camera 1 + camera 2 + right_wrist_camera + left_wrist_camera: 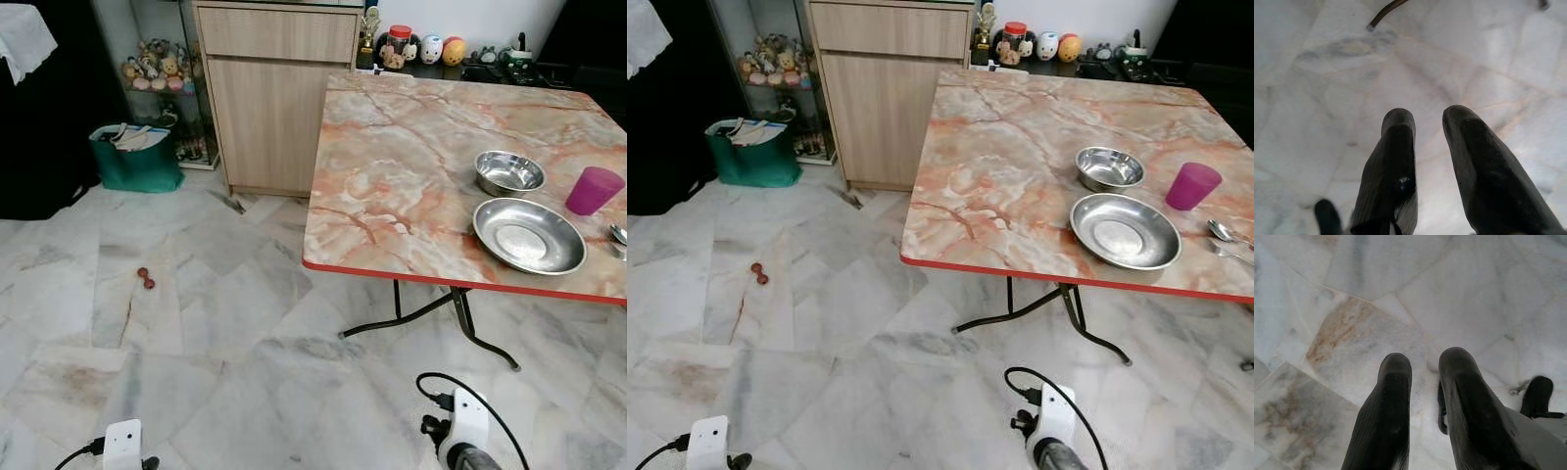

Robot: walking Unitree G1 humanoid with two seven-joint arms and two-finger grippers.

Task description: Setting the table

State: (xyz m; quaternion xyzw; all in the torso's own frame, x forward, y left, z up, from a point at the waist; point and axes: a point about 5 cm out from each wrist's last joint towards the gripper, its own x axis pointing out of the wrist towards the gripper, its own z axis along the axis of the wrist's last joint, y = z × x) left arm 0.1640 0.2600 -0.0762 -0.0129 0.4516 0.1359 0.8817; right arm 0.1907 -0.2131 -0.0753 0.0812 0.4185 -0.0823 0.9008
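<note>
A marble-patterned table (411,186) with a red edge stands ahead to the right. On its near right part lie a shallow steel plate (528,236) and, behind it, a small steel bowl (508,172). A pink cup (594,190) stands right of the bowl, and a spoon (1223,232) lies at the right edge. Both arms hang low over the marble floor. My left gripper (1425,361) is open with nothing between its fingers. My right gripper (1429,116) is also open and holds nothing.
A wooden cabinet (274,98) stands behind the table's left corner, with a green bag (135,157) and a glass shelf of toys (157,69) to its left. A small red object (146,278) lies on the floor. Black folding table legs (460,323) reach under the table.
</note>
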